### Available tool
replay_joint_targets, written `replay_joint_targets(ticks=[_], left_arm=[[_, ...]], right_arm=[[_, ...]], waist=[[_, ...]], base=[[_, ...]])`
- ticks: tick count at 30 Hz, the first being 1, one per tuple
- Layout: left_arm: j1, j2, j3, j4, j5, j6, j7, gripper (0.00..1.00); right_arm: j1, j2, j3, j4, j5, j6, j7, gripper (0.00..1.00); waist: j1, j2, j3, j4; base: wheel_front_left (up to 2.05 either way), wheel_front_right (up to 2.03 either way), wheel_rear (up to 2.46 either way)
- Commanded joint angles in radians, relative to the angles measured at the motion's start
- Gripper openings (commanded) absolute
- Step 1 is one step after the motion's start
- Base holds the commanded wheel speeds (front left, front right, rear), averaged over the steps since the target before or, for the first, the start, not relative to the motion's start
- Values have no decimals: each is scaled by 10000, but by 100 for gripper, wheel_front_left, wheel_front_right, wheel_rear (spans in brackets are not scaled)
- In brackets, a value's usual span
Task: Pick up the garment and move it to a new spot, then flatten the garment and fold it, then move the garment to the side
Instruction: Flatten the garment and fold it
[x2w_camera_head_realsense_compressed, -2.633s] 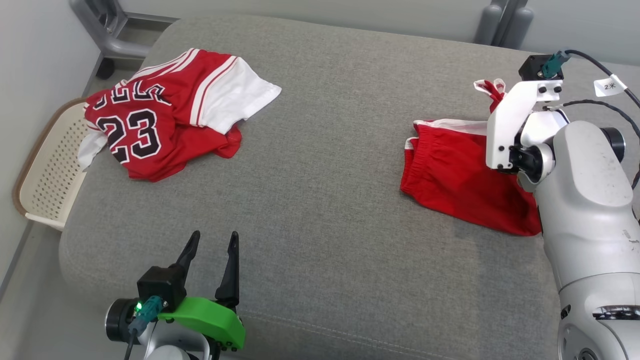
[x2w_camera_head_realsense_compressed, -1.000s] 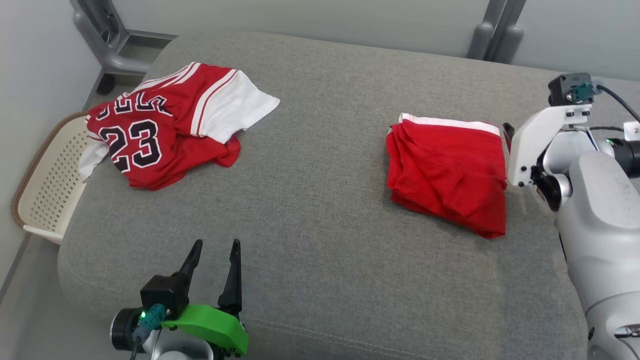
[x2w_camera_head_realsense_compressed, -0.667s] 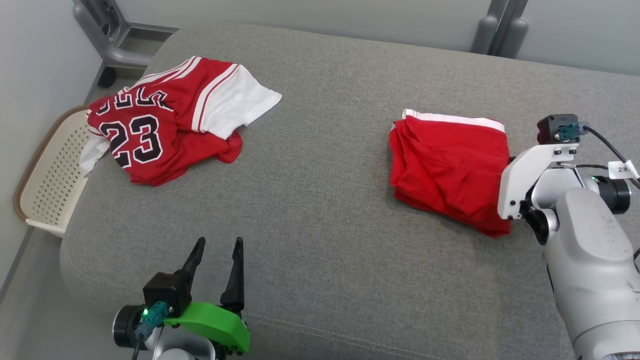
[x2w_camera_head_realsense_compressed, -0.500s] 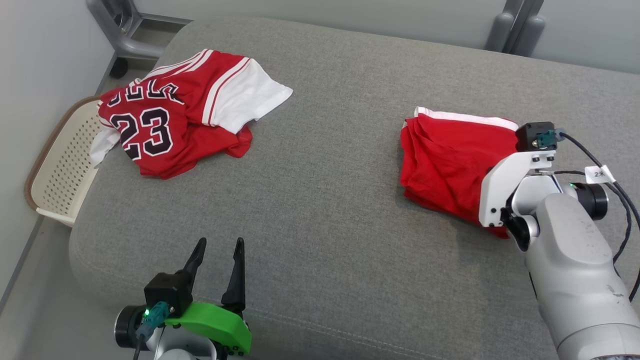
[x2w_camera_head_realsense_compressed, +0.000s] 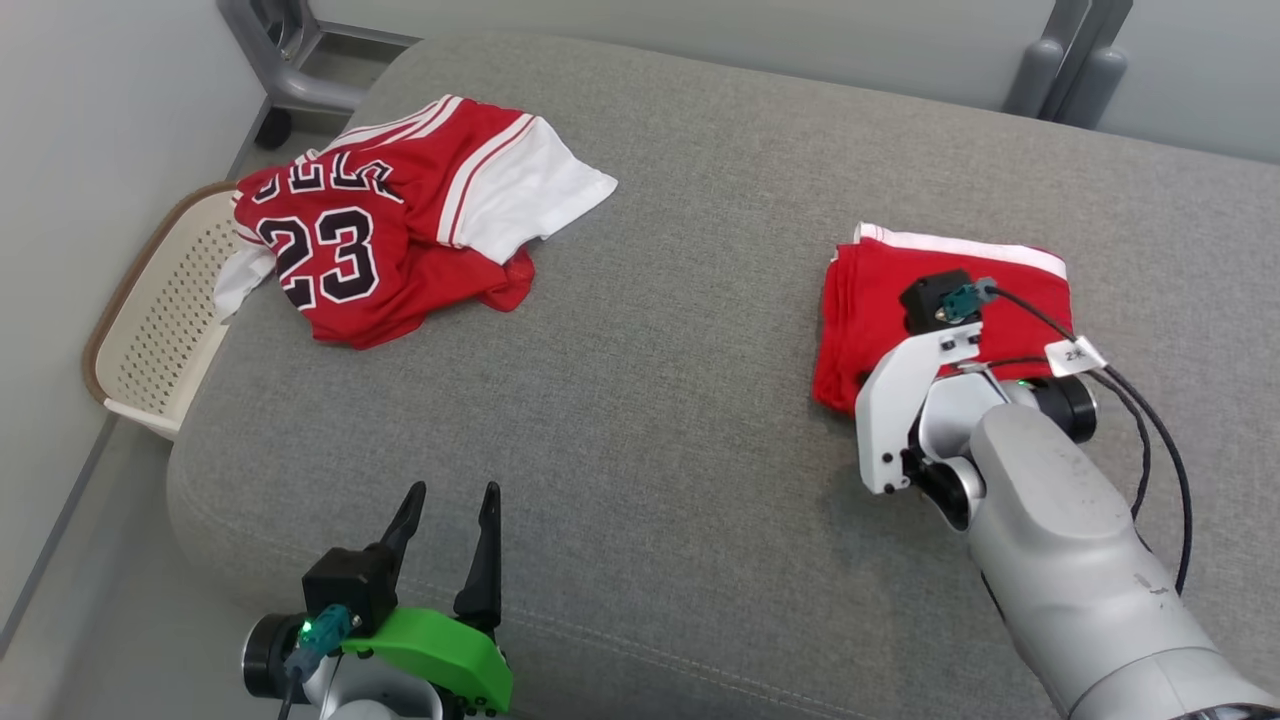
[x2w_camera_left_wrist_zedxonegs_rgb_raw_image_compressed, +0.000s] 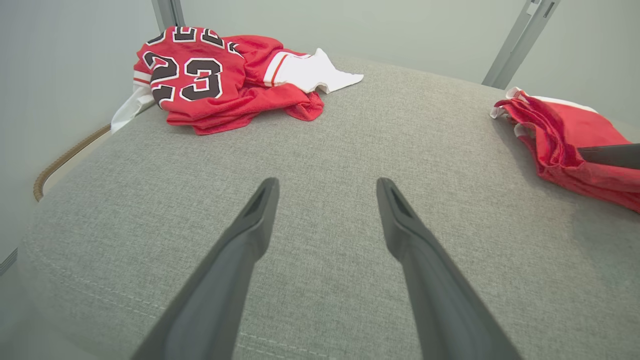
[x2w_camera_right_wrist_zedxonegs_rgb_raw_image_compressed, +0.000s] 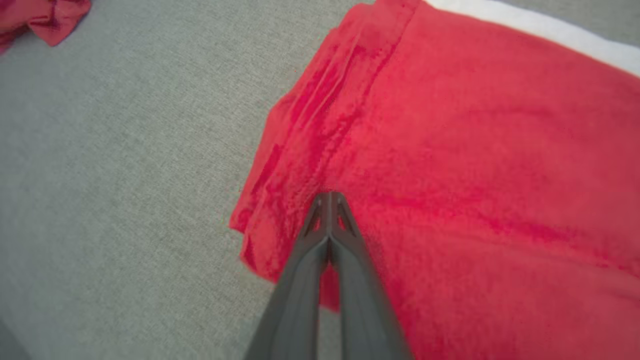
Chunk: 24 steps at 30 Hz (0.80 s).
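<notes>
Head view has the grey cushion (x2w_camera_head_realsense_compressed: 650, 330) spanning the scene, with the crumpled jersey (x2w_camera_head_realsense_compressed: 390, 250) at ten o'clock and the folded shorts (x2w_camera_head_realsense_compressed: 870, 310) at three o'clock. The right tool (x2w_camera_right_wrist_zedxonegs_rgb_raw_image_compressed: 328, 196), fingers pressed together with no cloth between them, lies over the shorts near their nine o'clock edge. The left tool (x2w_camera_head_realsense_compressed: 452, 492) hangs spread at seven o'clock. Folding looks done; moving the shorts aside likely comes next, and that needs a pinch through every layer.

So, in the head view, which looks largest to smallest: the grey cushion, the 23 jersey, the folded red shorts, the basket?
1. grey cushion
2. 23 jersey
3. folded red shorts and basket: look alike, not ranked; the right arm covers part of the shorts, and the cushion hides part of the basket.
</notes>
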Motion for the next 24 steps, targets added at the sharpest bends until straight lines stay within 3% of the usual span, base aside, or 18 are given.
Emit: replay_joint_targets(ticks=[1,11,12,13,14,20,24], left_arm=[[-72,34,-19,37,-65,-38,3,100],[175,222,-13,-35,-115,83,73,100],[200,249,5,-52,-130,93,81,100],[235,284,25,-76,-132,119,73,100],[277,316,43,-103,-138,143,79,100],[419,473,103,-266,-191,278,141,100],[540,548,86,-408,-195,333,203,100]], right_arm=[[181,-26,378,38,337,-11,33,0],[-66,-26,2402,-190,2276,-11,-59,0],[-169,-26,2502,-228,2414,-11,-90,5],[-264,-24,2594,-254,2502,-11,-122,41],[-357,-25,2643,-259,2564,-11,-138,100],[-1012,-28,2174,60,2429,-11,-41,100],[-1317,-69,801,724,1968,-11,51,100]], waist=[[0,0,-138,106],[0,0,-487,263],[0,0,-524,238],[0,0,-560,201],[0,0,-597,156],[0,0,-840,-254],[0,0,-974,-521]], base=[[0,0,0],[0,0,0],[0,0,0],[0,0,0],[0,0,0],[0,0,0],[0,0,0]])
